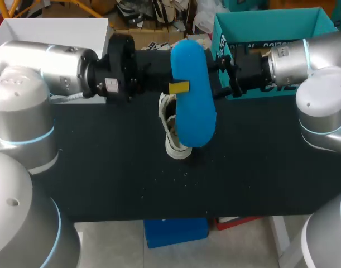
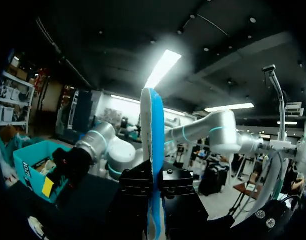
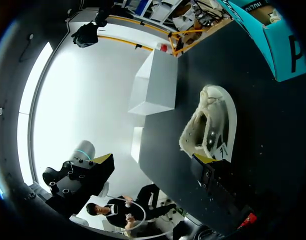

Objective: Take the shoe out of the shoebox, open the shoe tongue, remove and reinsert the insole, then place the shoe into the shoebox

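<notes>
A blue insole (image 1: 192,106) hangs in the air over the table, with my left gripper (image 1: 178,87) shut on its left edge. In the left wrist view the insole (image 2: 153,130) stands edge-on, pinched in that gripper (image 2: 154,177). Under it a white shoe (image 1: 173,134) lies on the black table (image 1: 103,167). My right gripper (image 1: 220,72) is open, just right of the insole, holding nothing. In the right wrist view the shoe (image 3: 210,130) lies ahead of that open gripper (image 3: 153,159), its mouth facing the camera. The teal shoebox (image 1: 270,33) stands at the back right.
A white box (image 1: 58,25) stands at the table's back left corner, also seen as the white box (image 3: 153,85) beyond the shoe. The shoebox (image 3: 280,45) sits close behind my right arm. Bare table (image 1: 259,167) spreads in front of the shoe.
</notes>
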`<act>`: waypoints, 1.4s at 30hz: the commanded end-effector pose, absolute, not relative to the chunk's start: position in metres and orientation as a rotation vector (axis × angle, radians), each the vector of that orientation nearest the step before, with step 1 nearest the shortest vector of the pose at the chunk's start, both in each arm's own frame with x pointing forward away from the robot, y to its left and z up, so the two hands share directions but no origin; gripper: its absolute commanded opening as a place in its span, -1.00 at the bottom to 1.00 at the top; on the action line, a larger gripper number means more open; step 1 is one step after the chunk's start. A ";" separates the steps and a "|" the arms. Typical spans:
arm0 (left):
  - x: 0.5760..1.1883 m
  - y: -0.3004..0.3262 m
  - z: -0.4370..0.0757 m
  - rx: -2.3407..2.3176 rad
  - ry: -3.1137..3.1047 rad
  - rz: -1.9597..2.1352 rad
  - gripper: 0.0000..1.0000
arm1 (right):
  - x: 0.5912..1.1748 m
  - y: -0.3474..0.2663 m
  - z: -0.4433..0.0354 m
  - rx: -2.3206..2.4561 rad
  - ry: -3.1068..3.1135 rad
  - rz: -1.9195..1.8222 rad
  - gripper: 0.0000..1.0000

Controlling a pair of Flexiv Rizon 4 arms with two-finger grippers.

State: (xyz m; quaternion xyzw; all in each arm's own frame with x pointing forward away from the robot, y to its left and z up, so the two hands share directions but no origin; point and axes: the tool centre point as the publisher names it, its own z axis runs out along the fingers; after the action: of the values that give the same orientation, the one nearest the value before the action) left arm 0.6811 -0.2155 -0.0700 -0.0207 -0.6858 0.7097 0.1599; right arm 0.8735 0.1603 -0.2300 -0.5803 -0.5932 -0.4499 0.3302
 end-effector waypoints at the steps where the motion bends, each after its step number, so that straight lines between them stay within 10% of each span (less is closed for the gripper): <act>1: 0.665 -0.231 -0.121 -0.272 -2.288 2.210 -1.00 | 0.874 0.162 -0.231 -1.519 -1.550 -1.178 1.00; 42: 0.596 -0.224 -0.185 -1.168 -3.014 1.968 -1.00 | 0.874 0.162 -0.231 -1.519 -1.550 -1.178 1.00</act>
State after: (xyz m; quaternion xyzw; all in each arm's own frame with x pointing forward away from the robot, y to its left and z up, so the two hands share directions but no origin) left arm 0.6069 -0.2258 -0.1856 -0.2988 -0.7493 0.5267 -0.2680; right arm 0.8739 0.1606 -0.2299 -0.5803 -0.5931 -0.4499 0.3303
